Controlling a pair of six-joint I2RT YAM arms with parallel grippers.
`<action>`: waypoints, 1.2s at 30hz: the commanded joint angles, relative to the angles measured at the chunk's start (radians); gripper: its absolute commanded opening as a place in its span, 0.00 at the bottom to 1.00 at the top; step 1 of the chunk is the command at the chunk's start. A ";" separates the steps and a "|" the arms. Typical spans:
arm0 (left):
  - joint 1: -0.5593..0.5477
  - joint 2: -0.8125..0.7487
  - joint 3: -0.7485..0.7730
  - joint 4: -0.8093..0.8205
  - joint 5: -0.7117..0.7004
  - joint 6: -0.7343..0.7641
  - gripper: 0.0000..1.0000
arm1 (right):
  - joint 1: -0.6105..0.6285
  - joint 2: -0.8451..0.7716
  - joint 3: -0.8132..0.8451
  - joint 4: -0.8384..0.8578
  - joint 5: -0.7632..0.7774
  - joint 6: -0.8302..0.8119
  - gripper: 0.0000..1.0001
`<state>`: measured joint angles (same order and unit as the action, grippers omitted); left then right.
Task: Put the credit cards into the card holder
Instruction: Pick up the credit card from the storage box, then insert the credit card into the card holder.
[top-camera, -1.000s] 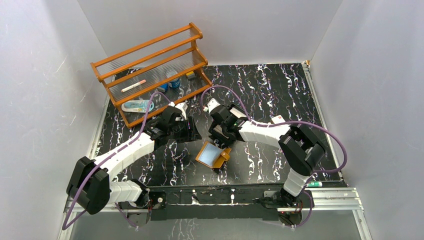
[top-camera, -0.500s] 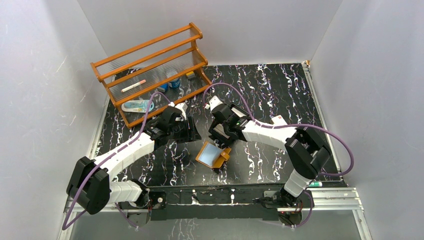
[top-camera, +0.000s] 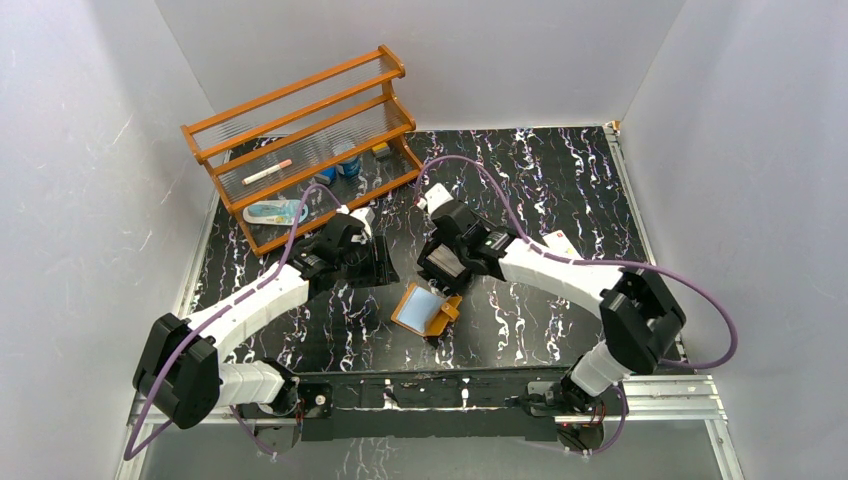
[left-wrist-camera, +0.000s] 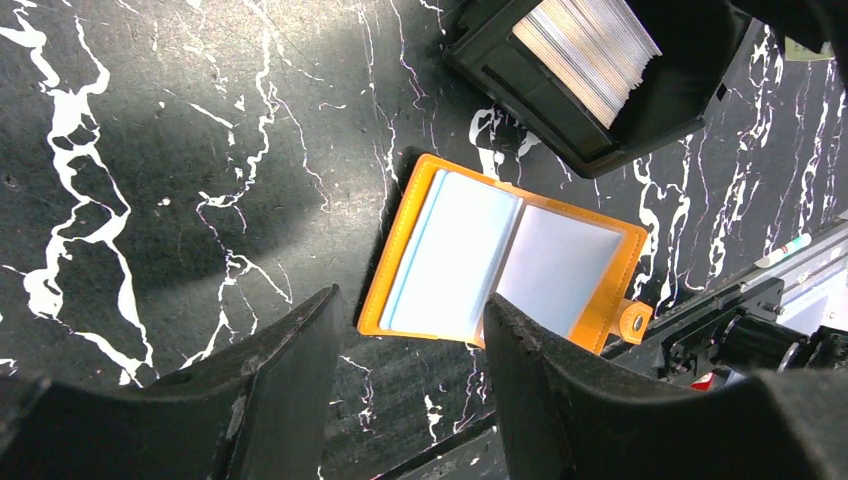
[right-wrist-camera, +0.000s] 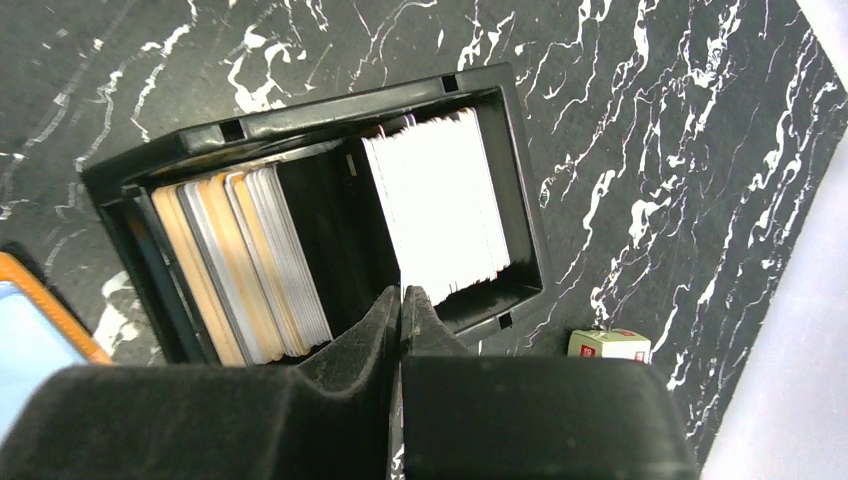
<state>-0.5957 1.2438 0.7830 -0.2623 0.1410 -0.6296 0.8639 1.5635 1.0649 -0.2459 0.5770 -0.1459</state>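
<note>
My top camera sits high above and behind my arm bases, facing down over the whole desk (top-camera: 560, 170). My left wrist camera looks down between the fingers of my left tool (left-wrist-camera: 410, 300), close over the card holder (left-wrist-camera: 460, 255). My right wrist camera looks past my right tool (right-wrist-camera: 402, 292), close over the black tray (right-wrist-camera: 300, 110). All three views share holder and tray.

- Seen from above, the orange rack (top-camera: 300, 140) blocks the table (top-camera: 560, 170) from 10 to 11 o'clock; from 1 to 3 o'clock the marble lies bare and open.
- The card holder (top-camera: 425, 310) lies open and flat, with free surface at its 4, 6 and 8 o'clock.
- At its 12 o'clock the black tray (right-wrist-camera: 300, 110) stands just beside it, with the right gripper (right-wrist-camera: 400, 297) over it, fingers together.
- Inside the tray, two stacks of credit cards (right-wrist-camera: 440, 200) leave one gap between them.
- The left gripper (left-wrist-camera: 410, 300) hangs beside the holder, jaws spread.
- A small cream box (right-wrist-camera: 610, 345) sits near the tray's 3 o'clock, not touching it.
</note>
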 joint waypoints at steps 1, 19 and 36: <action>0.002 -0.024 0.058 -0.060 -0.024 0.027 0.53 | -0.006 -0.081 0.069 -0.073 -0.062 0.099 0.07; 0.004 -0.058 0.035 -0.092 0.002 0.007 0.53 | -0.007 -0.255 -0.003 -0.124 -0.324 1.160 0.00; 0.004 -0.041 -0.004 -0.095 0.073 0.067 0.56 | 0.066 -0.162 -0.051 -0.288 -0.293 1.296 0.00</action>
<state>-0.5957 1.1786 0.7826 -0.3454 0.1528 -0.5976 0.9154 1.4628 1.0771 -0.5343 0.2432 1.1881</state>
